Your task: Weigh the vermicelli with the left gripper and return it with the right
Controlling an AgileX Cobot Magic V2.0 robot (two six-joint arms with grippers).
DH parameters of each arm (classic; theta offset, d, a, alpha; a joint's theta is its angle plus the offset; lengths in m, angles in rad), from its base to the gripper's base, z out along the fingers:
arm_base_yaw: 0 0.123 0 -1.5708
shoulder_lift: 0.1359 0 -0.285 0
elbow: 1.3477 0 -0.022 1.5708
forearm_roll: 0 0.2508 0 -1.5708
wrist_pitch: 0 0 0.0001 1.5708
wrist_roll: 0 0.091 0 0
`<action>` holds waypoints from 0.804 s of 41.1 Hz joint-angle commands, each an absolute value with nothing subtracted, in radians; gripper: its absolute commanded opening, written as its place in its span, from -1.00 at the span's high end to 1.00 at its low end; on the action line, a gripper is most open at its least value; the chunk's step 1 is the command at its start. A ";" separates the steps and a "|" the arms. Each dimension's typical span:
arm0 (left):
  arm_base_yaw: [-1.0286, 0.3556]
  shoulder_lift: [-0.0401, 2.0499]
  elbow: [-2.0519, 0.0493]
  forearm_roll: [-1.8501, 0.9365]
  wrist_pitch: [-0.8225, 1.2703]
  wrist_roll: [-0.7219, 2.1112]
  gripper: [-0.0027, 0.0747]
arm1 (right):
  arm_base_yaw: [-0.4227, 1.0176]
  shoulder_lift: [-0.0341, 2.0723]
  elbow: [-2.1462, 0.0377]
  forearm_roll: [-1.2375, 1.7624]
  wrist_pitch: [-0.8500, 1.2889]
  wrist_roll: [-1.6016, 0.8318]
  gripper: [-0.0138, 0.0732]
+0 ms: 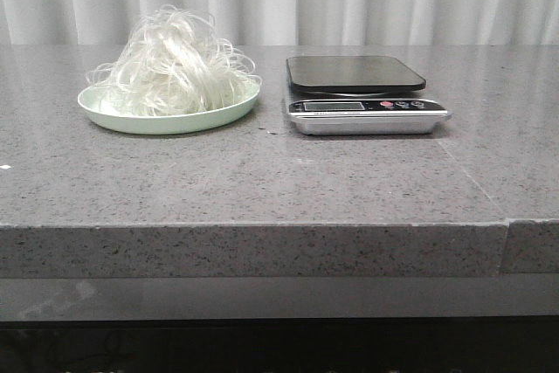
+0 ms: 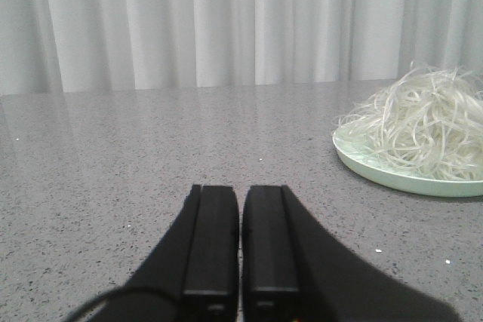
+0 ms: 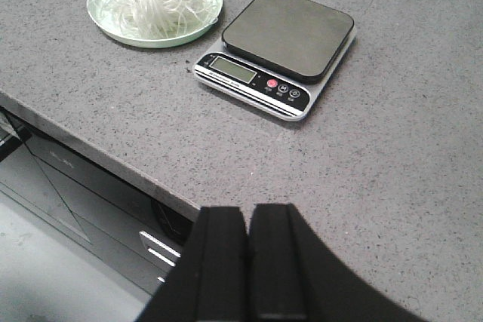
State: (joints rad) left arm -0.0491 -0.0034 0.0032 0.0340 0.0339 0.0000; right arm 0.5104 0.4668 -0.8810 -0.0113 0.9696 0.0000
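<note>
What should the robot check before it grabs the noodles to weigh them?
1. Vermicelli piled on the pale green plate, nothing on top: ok.
2. Scale platform bare, ready for a load: ok.
3. Scale sits beside the plate, apart from it: ok.
4. Left gripper open for the grab: not ok, its fingers are together and it holds nothing.
5. Right gripper out of the way: ok, back near the table edge, shut and holding nothing.
6. Scale display switched on and at zero: cannot tell, too small to read.
</note>
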 commanded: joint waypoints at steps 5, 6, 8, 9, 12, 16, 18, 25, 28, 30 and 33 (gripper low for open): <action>-0.055 -0.025 0.010 0.025 -0.052 0.000 0.56 | 0.505 0.475 -0.899 -0.017 0.910 -0.011 0.36; -0.055 -0.025 0.010 0.025 -0.052 0.000 0.56 | 0.505 0.472 -0.893 -0.017 0.909 -0.011 0.36; -0.055 -0.025 0.010 0.025 -0.052 0.000 0.56 | 0.491 0.463 -0.880 -0.021 0.903 -0.011 0.36; -0.055 -0.025 0.010 0.025 -0.052 0.000 0.56 | 0.474 0.455 -0.866 -0.021 0.892 -0.011 0.36; -0.055 -0.025 0.010 0.025 -0.052 0.000 0.56 | 0.415 0.422 -0.803 -0.021 0.812 -0.011 0.36; -0.055 -0.025 0.010 0.025 -0.052 0.000 0.56 | 0.325 0.351 -0.688 -0.021 0.658 -0.011 0.36; -0.055 -0.025 0.010 0.025 -0.052 0.000 0.56 | 0.275 0.309 -0.624 -0.021 0.583 -0.011 0.36; -0.055 -0.025 0.010 0.025 -0.052 0.000 0.56 | 0.109 0.166 -0.406 -0.010 0.345 -0.011 0.36; -0.055 -0.025 0.010 0.025 -0.052 0.000 0.56 | 0.059 0.120 -0.327 0.007 0.272 -0.011 0.36; -0.055 -0.025 0.010 0.025 -0.052 0.000 0.56 | 0.033 0.090 -0.277 0.019 0.226 -0.011 0.36; -0.055 -0.025 0.010 0.025 -0.052 0.000 0.56 | 0.008 0.054 -0.207 0.024 0.168 -0.011 0.36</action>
State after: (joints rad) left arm -0.0491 -0.0034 0.0032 0.0340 0.0339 0.0000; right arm 0.0360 0.0763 -0.2418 0.0127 0.3303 0.0000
